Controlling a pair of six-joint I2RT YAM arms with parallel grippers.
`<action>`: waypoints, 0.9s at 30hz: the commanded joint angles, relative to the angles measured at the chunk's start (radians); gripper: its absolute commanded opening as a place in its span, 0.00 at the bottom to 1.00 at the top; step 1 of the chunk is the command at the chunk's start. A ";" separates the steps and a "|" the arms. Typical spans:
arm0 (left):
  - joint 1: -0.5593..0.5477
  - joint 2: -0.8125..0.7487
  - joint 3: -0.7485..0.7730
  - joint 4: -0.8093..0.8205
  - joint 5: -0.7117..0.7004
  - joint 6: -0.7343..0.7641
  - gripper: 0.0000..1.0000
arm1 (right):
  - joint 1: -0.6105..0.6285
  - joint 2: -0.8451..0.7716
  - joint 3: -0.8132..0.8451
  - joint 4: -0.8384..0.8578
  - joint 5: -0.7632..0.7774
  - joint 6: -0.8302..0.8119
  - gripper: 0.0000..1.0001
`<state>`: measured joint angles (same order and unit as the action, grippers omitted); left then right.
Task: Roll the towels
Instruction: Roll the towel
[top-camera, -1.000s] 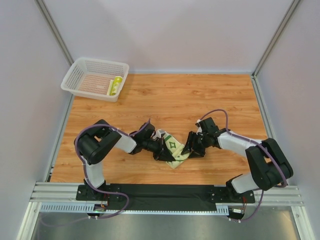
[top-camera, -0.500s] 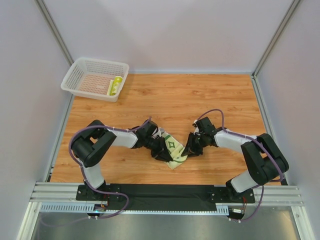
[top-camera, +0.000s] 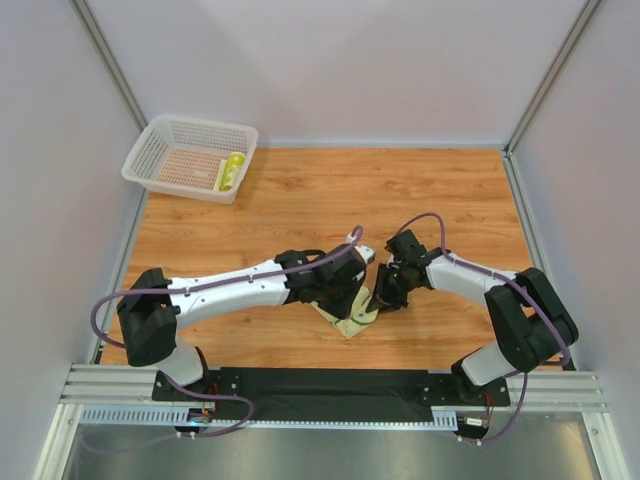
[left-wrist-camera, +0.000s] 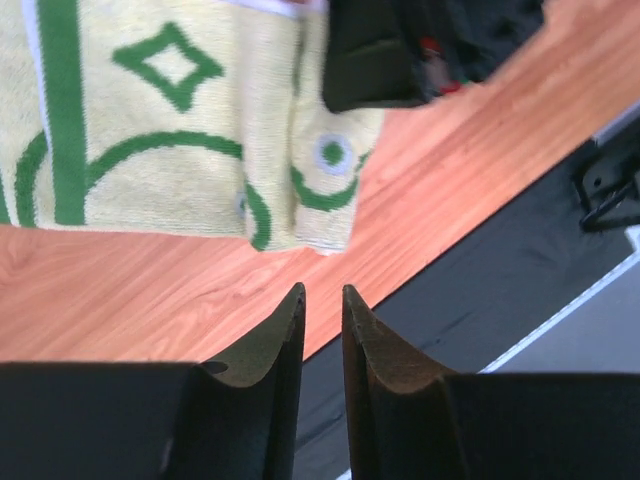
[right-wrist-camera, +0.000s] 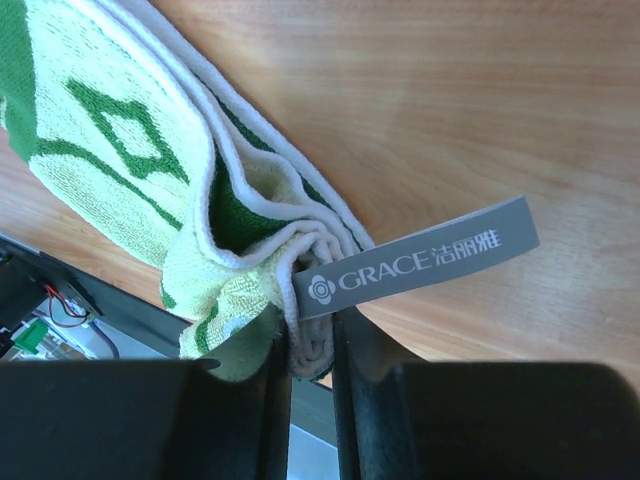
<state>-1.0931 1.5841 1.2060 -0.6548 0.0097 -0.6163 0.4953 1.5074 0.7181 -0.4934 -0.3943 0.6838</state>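
R pincer (right-wrist-camera: 310, 345) clenched on the towel (right-wrist-camera: 120, 150): jaws nearly together, bunched end fold nipped btw them, right by the grey label (right-wrist-camera: 420, 255). L pincer (left-wrist-camera: 322, 300) shows a thin slit btw its jaws, nothing in it; hangs just off one edge of the towel, not touching. Towel lies folded on the table (top-camera: 330, 190), front-middle, btw both pincers. Cloth looks soft, light, floppy, terry w/ some grip, so prob won't slip but would sag & unroll if let go. Best taken at a hemmed edge or corner, thru all layers. Yellow-green roll (top-camera: 232, 170) sits in the basket (top-camera: 200, 122), far left corner
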 joint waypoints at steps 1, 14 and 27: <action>-0.086 0.019 0.036 -0.059 -0.149 0.168 0.27 | 0.017 -0.018 0.040 -0.048 0.040 -0.012 0.16; -0.172 0.188 0.033 0.126 -0.088 0.181 0.31 | 0.037 -0.026 0.060 -0.071 0.046 -0.006 0.12; -0.172 0.214 -0.005 0.096 -0.250 0.205 0.43 | 0.043 -0.026 0.067 -0.083 0.041 -0.020 0.11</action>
<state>-1.2625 1.8061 1.2194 -0.5613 -0.1543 -0.4412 0.5297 1.5074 0.7578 -0.5568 -0.3595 0.6830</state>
